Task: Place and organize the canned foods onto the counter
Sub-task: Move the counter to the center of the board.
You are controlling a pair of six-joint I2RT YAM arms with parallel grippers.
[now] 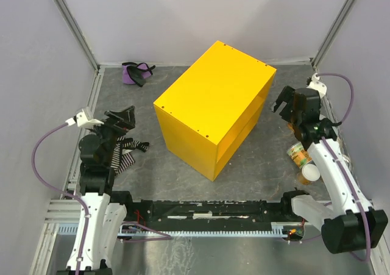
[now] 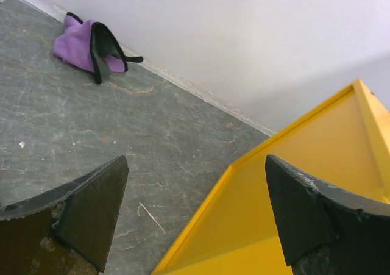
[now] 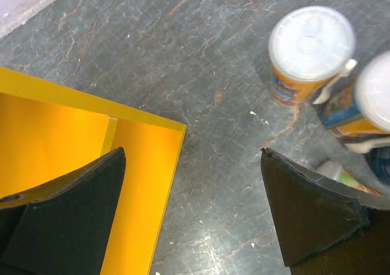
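Right of the bright yellow counter (image 1: 213,101), white-lidded orange-labelled cans (image 3: 311,46), clustered

Smooth yellow counter (image 1: 210,101); matt grey stone-look tabletop (image 1: 158,177); cans (image 3: 308,55) with white plastic lids; soft purple cloth (image 2: 79,43).

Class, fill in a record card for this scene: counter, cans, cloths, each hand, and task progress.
counter: yellow box, in the middle of the table
cans: cans clustered on the table right of the box, beside the right arm
cloths: purple cloth at the far left corner; striped cloth by the left arm
left hand: open, empty
right hand: open, empty
progress: no can on top of the box yet
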